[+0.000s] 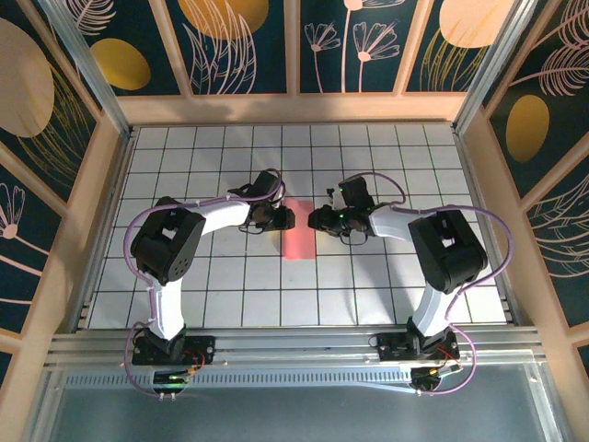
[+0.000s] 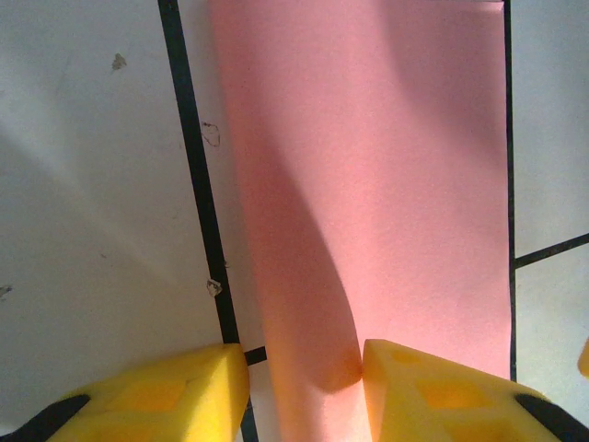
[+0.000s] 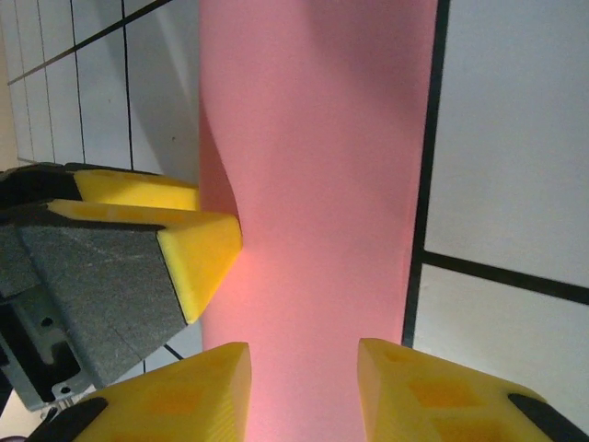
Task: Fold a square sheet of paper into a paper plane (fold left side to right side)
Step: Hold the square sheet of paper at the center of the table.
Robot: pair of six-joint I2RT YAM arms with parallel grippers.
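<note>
Nearest the arm bases (image 1: 175, 348), the square sheet of paper (image 1: 299, 241) lies on the gridded table (image 1: 221, 285) as a narrow doubled-over strip. Farther along, the left gripper (image 1: 285, 219) and right gripper (image 1: 316, 219) face it from opposite sides (jaws apart on both), the strip running between each pair of fingers; a left fingertip (image 3: 202, 244) touches its curled edge.
</note>
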